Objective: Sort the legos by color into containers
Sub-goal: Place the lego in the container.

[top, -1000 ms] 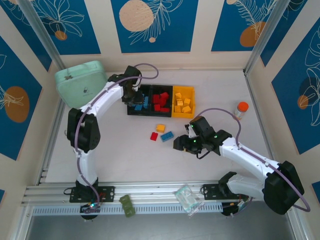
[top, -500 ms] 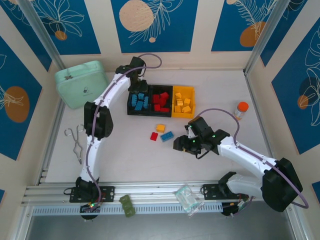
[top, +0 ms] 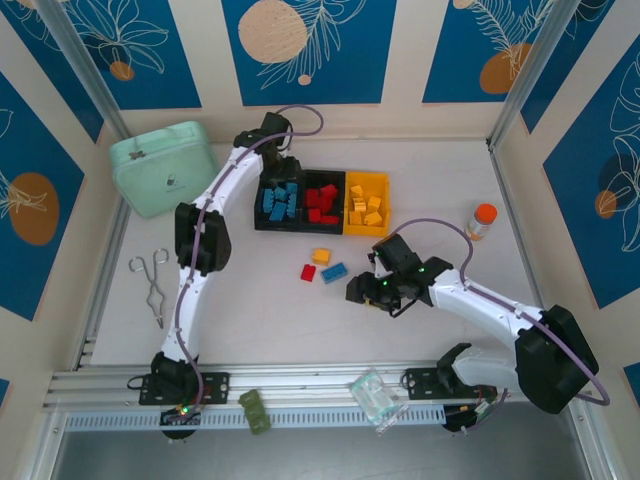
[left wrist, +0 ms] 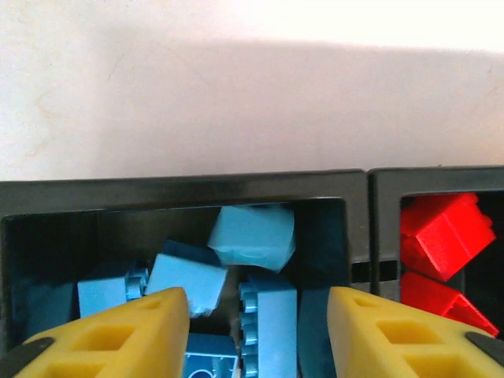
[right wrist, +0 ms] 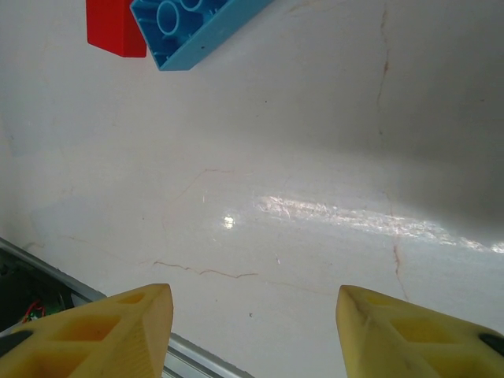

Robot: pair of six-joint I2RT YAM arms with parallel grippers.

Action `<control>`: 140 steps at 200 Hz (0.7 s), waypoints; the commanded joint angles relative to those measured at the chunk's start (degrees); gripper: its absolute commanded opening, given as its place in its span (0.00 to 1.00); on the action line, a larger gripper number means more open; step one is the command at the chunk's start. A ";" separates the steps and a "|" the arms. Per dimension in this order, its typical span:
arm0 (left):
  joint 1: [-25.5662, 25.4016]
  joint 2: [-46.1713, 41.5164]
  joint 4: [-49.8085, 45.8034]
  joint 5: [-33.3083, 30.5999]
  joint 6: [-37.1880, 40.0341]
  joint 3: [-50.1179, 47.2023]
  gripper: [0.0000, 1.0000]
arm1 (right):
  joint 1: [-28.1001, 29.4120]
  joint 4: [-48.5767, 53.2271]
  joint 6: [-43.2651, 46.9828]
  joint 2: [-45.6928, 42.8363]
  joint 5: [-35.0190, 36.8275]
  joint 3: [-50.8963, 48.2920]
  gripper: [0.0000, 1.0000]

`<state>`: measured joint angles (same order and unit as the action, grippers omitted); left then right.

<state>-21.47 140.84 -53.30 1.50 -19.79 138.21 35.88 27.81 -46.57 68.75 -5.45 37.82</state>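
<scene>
Top camera hangs high, looking straight down on the whole table, near edge at six o'clock. Left wrist camera sits tight over the containers, which the top view shares toward twelve o'clock. Right wrist camera skims the table close, with the blue lego and red lego at eleven o'clock; the top view shares both mid-table.

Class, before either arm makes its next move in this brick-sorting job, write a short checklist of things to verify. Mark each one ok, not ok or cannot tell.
1. Left tool open and empty: ok; it faces the blue bricks in the left black bin.
2. Right tool open and empty: ok.
3. One colour in each of the bins: ok.
4. All bricks off the table: not ok; a red brick, yellow brick and blue brick lie loose.
5. Right tool centred on a brick: not ok; bare table lies under it.
</scene>
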 commanded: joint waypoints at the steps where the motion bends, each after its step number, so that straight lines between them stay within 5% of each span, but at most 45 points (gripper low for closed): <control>1: 0.73 0.73 -0.15 1.58 -0.50 2.21 0.52 | 0.68 0.52 -0.10 0.59 0.05 1.67 0.57; 45: -0.03 -6.11 0.87 3.17 -0.56 -4.76 0.52 | 1.30 1.01 -0.27 0.05 1.79 2.59 0.57; 140: -1.29 -39.93 20.05 11.91 -4.10 -53.13 0.56 | 3.82 5.73 -5.47 7.02 9.13 11.93 0.76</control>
<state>-22.35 107.46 -39.55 8.95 -21.58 94.35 38.50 30.22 -49.15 72.36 0.30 45.89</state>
